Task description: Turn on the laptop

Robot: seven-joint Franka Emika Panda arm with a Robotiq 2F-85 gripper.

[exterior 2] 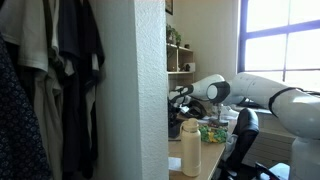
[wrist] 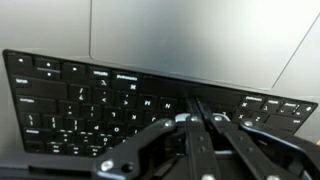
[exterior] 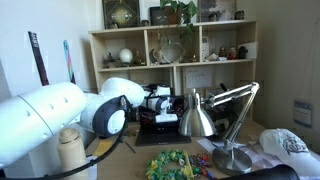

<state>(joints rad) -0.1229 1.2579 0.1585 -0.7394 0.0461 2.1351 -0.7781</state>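
Now at the pressing step, gripper (wrist: 197,108), fingers pinched together and holding nothing, points at the keyboard of the laptop (wrist: 80,100) just beside the lamp (exterior: 198,118), so next likely needs a gentle poke on the space bar.

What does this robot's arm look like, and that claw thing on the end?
The arm is glossy white, built of fat rounded segments with a dark ring round the joint. The gripper is black, made of slim angular bars that narrow toward the tip. I can make out no markings or labels on either.
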